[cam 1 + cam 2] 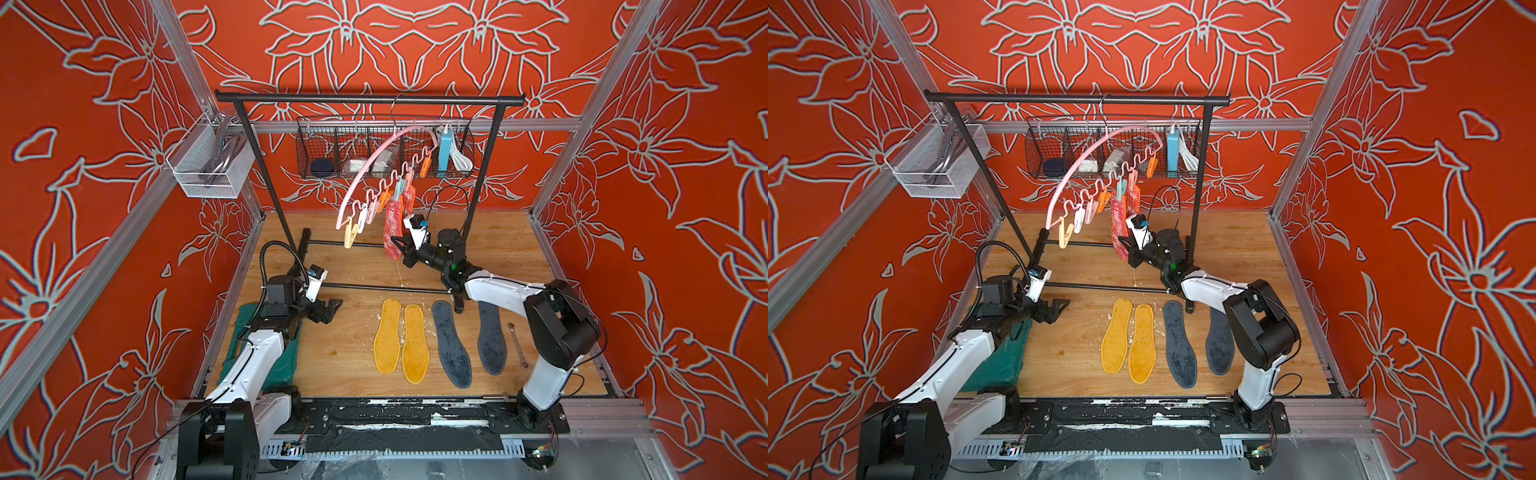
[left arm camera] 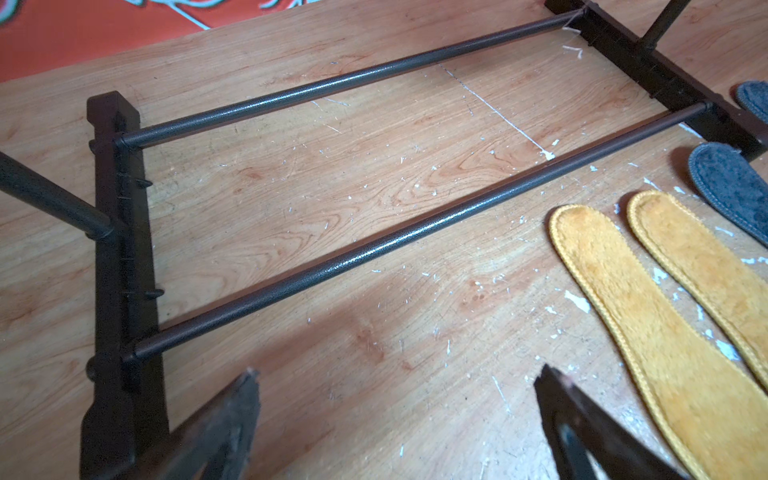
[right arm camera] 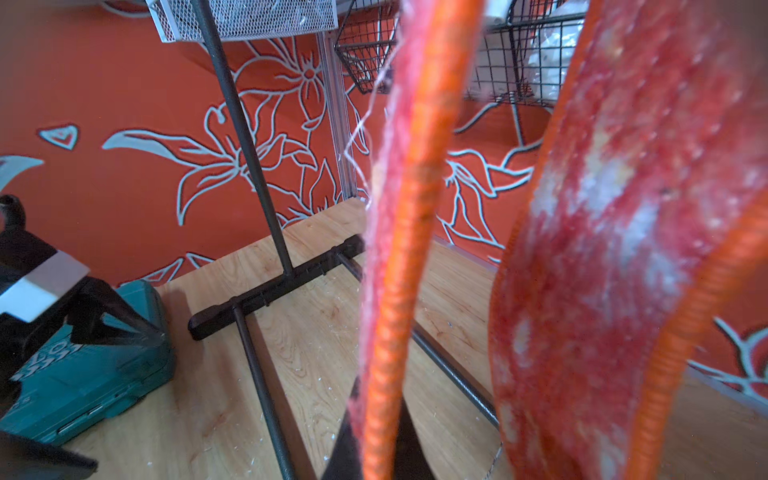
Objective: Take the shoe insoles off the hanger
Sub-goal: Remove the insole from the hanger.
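The pink hanger hangs tilted from the black rack's top bar. Two red-pink shoe insoles are clipped to its wavy rail. My right gripper is shut on the orange-edged lower end of the nearer one; the other hangs beside it. Two yellow insoles and two grey ones lie flat on the table. My left gripper stays open and empty low over the table, left of the yellow pair.
The black rack straddles the table's back half, its base bars on the wood. A black wire basket hangs behind it and a white mesh basket at the left. A green case lies under the left arm, a wrench at the right.
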You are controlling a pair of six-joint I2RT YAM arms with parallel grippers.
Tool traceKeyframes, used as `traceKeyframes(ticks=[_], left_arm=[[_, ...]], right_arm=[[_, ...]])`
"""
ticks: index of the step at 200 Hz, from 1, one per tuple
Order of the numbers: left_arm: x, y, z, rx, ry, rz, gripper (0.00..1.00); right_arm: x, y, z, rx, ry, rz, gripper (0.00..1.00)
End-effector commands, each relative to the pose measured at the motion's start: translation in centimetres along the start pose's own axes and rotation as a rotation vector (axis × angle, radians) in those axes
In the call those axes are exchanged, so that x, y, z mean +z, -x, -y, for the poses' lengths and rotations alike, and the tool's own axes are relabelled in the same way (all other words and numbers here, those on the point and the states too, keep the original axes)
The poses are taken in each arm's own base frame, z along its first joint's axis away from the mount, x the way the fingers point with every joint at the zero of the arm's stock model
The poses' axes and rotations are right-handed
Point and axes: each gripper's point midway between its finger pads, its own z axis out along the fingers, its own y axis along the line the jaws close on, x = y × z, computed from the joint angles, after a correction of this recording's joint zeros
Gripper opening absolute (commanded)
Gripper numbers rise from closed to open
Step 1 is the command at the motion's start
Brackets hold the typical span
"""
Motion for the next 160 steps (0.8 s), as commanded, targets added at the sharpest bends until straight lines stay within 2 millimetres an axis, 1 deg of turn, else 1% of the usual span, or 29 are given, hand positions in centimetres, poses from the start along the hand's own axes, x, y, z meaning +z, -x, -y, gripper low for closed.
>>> traceKeyframes(ticks=[1,29,53,55,77,103,128,160], left_arm=[[-0.5,1.1,-0.3,0.013,0.007,0.026,0.98],[-0.6,1.1,0.3,0.030,-0.017,0.031,0.98],[-0.8,0.7,1.0,0.067,-0.045,0.035,0.98],[-1.2,1.2,1.0,0.083,-0.038,0.056,0.98],[-2.0,2.0,2.0,0.150,-0.065,0.118,0.98],[-3.7,3.7,4.1,0.195,-0.152,0.185,0.98],[-4.9,5.3,6.1,0.209,-0.267,0.234,0.98],[-5.6,7.0,7.6,0.182,-0.397,0.215,0.98]], right_arm=[[-1.5,1.3,-1.3,0.001,0.010,-0.010,0.00],[-2.9,2.0,-2.2,-0.017,0.008,-0.033,0.00],[-4.2,2.2,-2.1,-0.006,-0.037,-0.055,0.00],[-4.3,2.2,-2.1,-0.004,-0.040,-0.059,0.00],[-5.5,2.1,-2.2,0.011,-0.062,-0.098,0.00],[-7.1,2.3,-2.4,0.006,-0.081,-0.100,0.00],[-8.5,3.5,-3.7,-0.010,-0.044,-0.092,0.00],[-10.1,5.5,-5.5,0.011,0.022,-0.057,0.00]])
